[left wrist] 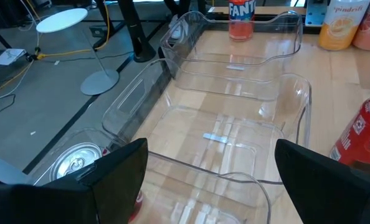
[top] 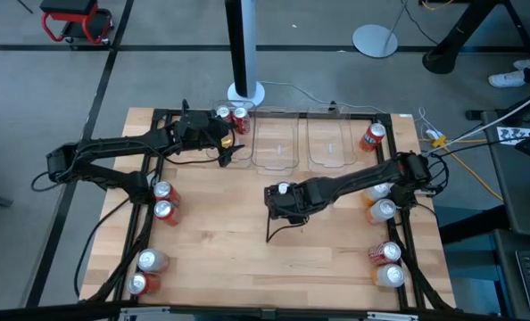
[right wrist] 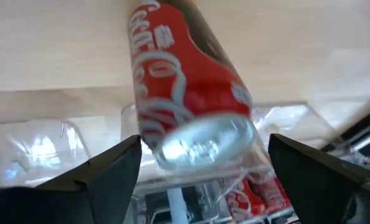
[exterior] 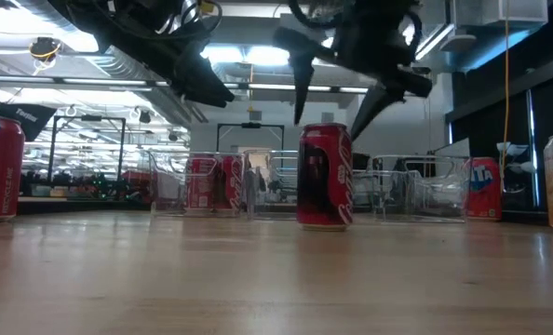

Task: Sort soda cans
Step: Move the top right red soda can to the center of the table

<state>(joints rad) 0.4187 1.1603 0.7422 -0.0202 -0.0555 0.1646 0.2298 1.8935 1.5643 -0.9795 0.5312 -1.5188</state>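
A pale wooden table (top: 229, 232) sits inside a black frame (top: 149, 223). Three clear plastic bins (top: 274, 143) (top: 329, 141) lie side by side along its far edge. Beyond that edge a black post stands on a white round base (top: 245, 91), and another white disc base (top: 376, 40) sits farther off. A red stool (top: 76, 21) stands on the grey floor, and a yellow cable (top: 479, 160) trails off to one side.

Between the right end effector's (right wrist: 197, 165) black fingers, a red can (right wrist: 185, 87) bears white script and a silver top; pale wood-grain surface (right wrist: 60, 43) beyond.
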